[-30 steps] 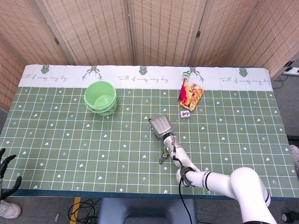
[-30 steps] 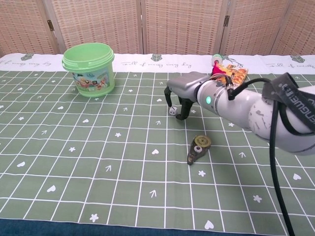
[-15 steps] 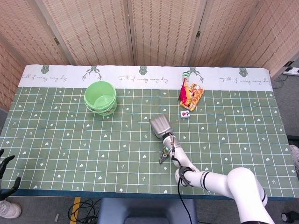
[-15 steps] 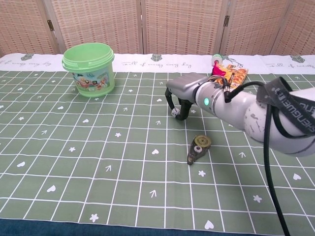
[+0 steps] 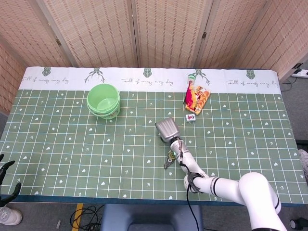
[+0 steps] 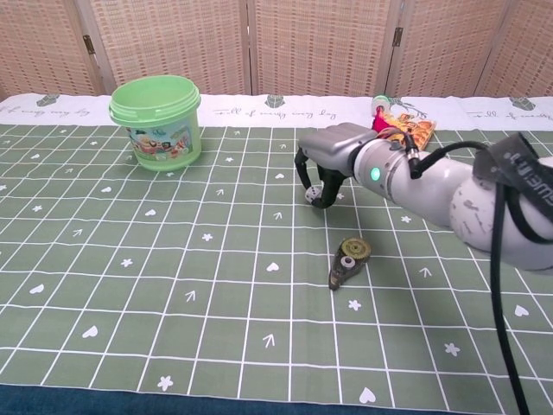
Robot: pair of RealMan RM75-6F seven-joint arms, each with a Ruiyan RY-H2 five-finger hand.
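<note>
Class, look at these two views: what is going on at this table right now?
The robot's right hand is stretched out over the green checked tablecloth, fingers curled down around a small white die. Whether it actually grips the die cannot be told. A brown tape dispenser lies just in front of it. A green bucket stands far left, a snack packet at the back. The left hand hangs open off the table's edge.

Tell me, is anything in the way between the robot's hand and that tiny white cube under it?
Nothing visible is. The right hand hangs right over the small white cube, its fingers curving down around it. The brown tape dispenser lies nearer the camera, off to the side.
</note>
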